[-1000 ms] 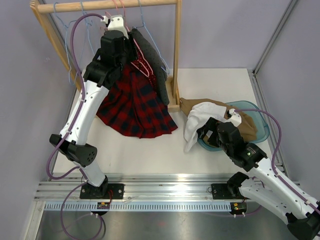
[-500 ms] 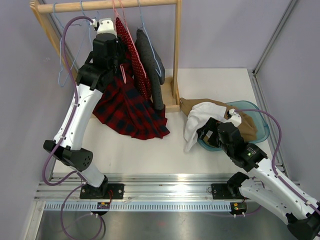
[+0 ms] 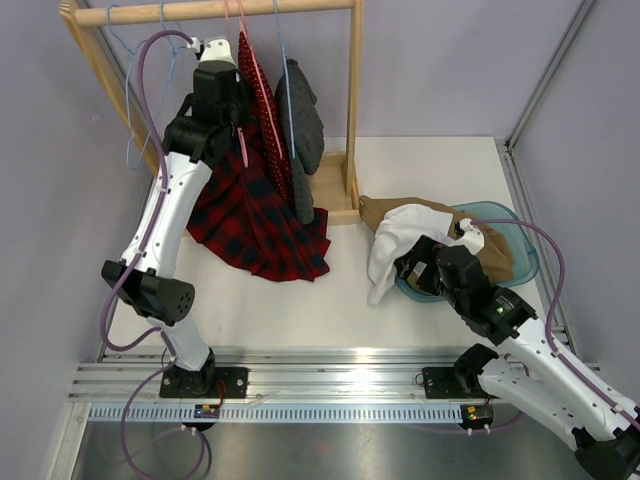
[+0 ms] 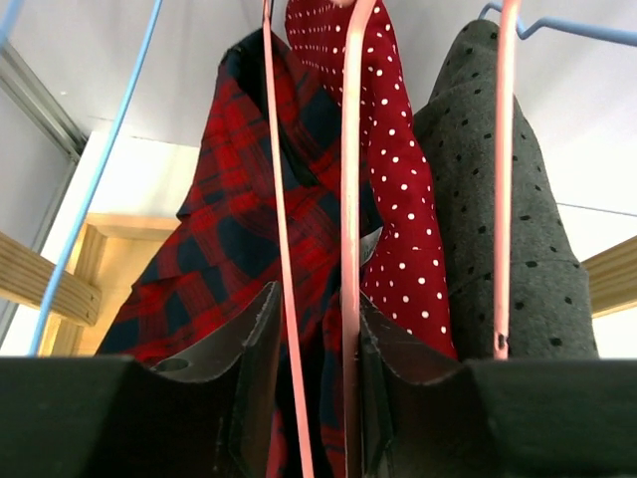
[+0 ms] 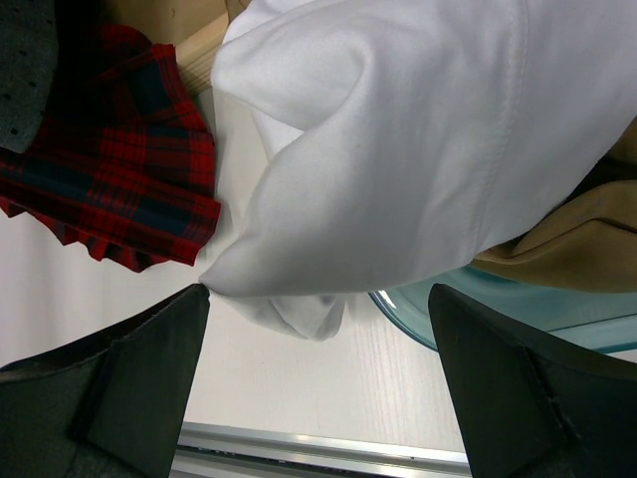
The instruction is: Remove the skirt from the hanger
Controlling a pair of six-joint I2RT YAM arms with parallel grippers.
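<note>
At the far left, pale blue wire hangers (image 4: 98, 169) hung bare on the rail of the light wooden clothes rack (image 3: 352, 100), apparently spares. The left end effector (image 4: 314, 299) was raised to rail height, presumably because the garment could only be freed up there. Its jaws stood partly apart around the thin bars of a pink plastic hanger (image 4: 348, 199), though I couldn't tell whether they were actually pinching them. The red-and-navy plaid pleated skirt (image 3: 255, 225) hung from that hanger, not yet off, with its hem fanned out on the white desk (image 3: 300, 310) below. Just beside it hung a red white-dotted garment (image 4: 403, 199) and a dark grey speckled one (image 4: 458, 199), which left little room. Farther right, a white cloth (image 3: 395, 240) and a tan garment (image 3: 495, 255) spilled from a teal plastic basin (image 3: 528, 258). The right end effector (image 5: 318, 289) waited low beside the basin, jaws spread wide and holding nothing, likely kept clear of the work.
</note>
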